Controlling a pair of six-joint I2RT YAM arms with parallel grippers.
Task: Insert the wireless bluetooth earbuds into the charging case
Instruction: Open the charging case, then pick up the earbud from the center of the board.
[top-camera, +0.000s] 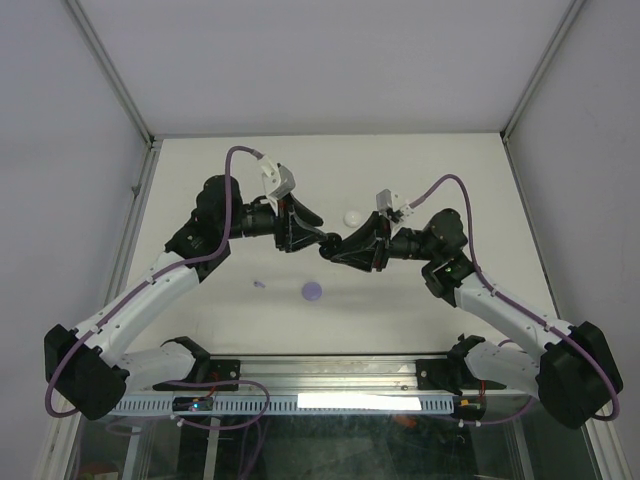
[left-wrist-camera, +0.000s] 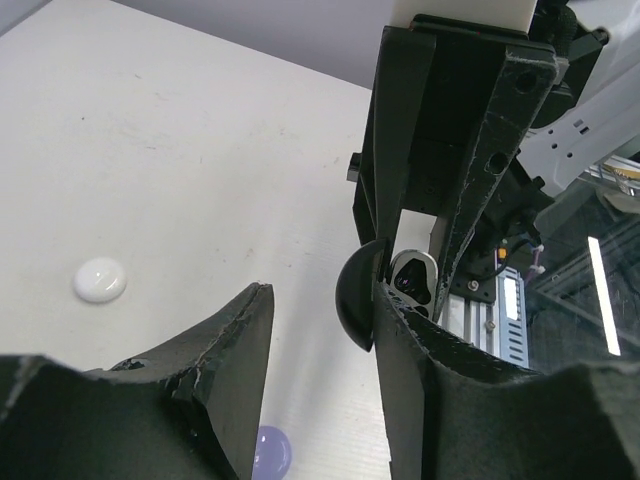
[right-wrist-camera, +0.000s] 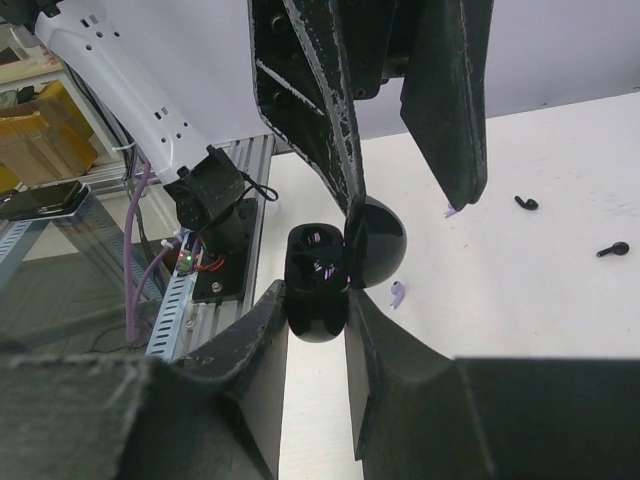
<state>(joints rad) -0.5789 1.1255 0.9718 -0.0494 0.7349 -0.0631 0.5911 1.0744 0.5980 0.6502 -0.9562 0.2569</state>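
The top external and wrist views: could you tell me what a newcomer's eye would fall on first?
The right gripper and left gripper meet above the table; the right clamps an open black charging case, the left stands open at its lid. A lavender case and a white case lie nearby.

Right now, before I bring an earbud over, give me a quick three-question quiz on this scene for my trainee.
1. True or false: the right fingers are shut on the open black round charging case.
2. The left fingers are: A) open, beside that case's lid; B) shut on a lavender earbud; C) shut on a white case.
3. In the right wrist view, how many small black bud-shaped earbuds lie loose on the white table?
Key: 1 true; 2 A; 3 two.
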